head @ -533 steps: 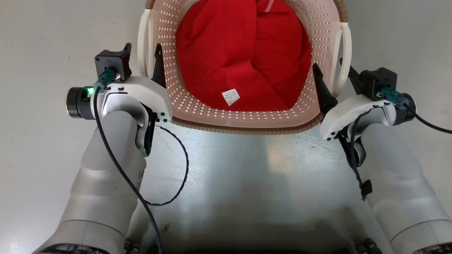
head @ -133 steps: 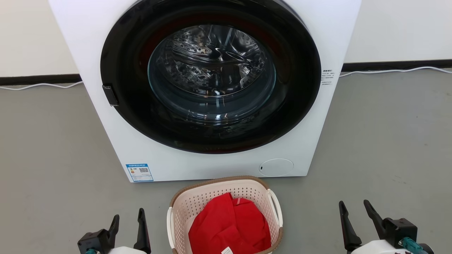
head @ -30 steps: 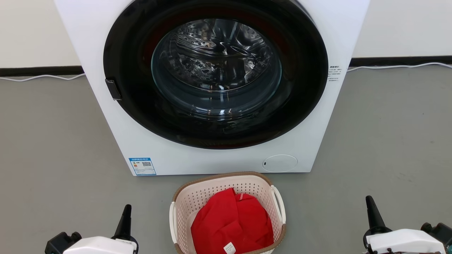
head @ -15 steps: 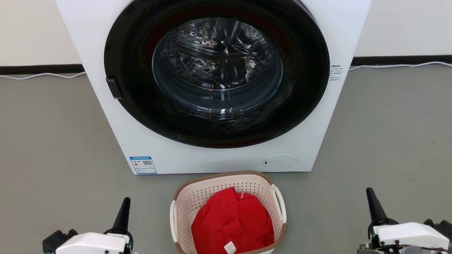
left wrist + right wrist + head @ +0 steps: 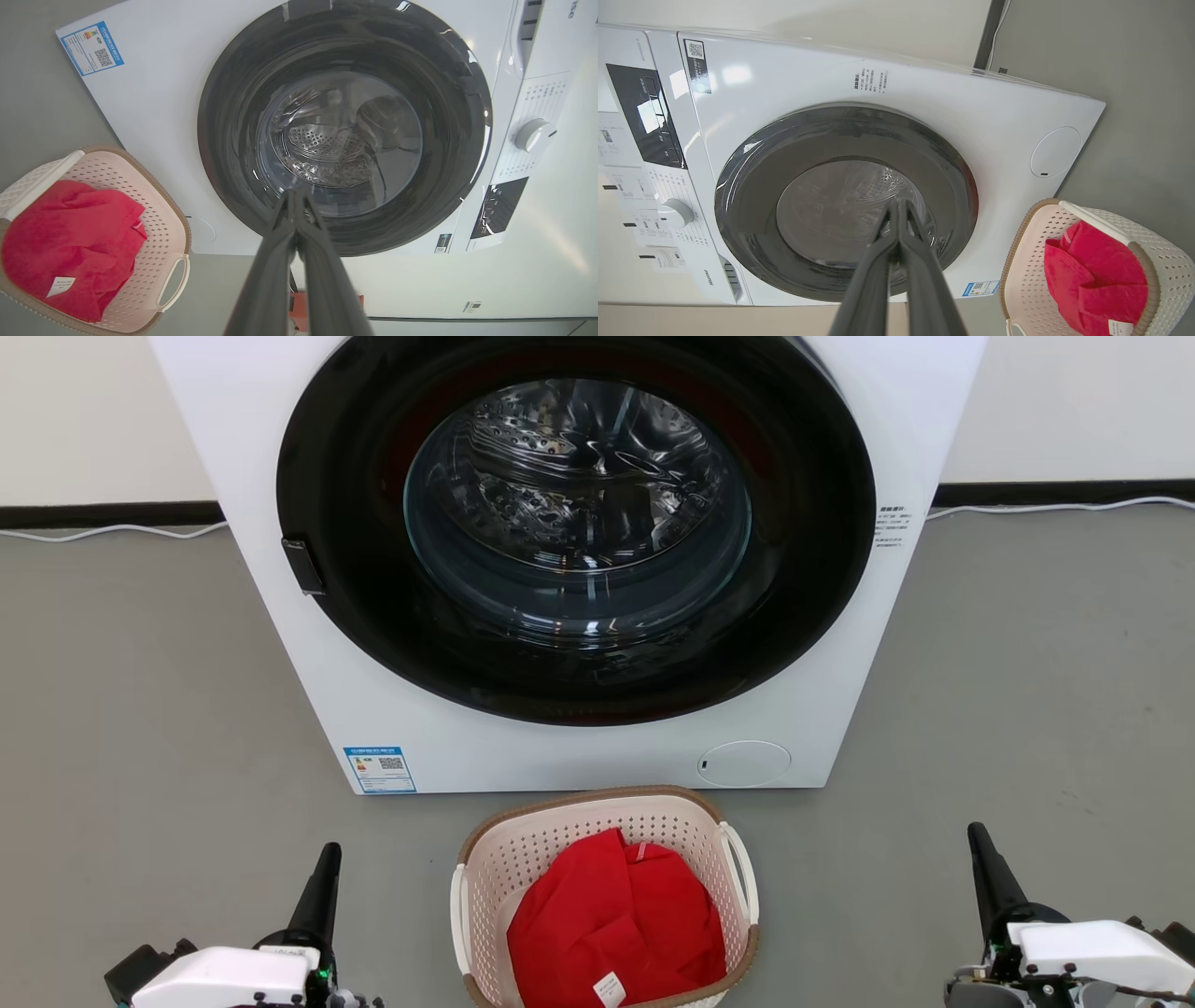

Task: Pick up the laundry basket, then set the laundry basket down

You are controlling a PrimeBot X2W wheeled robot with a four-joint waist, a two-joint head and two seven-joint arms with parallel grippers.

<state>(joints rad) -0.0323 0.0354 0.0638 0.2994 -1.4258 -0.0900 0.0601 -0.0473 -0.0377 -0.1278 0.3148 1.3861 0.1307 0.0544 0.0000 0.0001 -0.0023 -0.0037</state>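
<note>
Grey floor (image 5: 140,709) runs up to a white washer (image 5: 840,691). The basket (image 5: 560,835) stands just before the washer, red cloth (image 5: 616,924) inside, seemingly set there for loading. Left gripper (image 5: 317,887) and right gripper (image 5: 990,877) flank it, well apart, jaws pressed together, empty.
</note>
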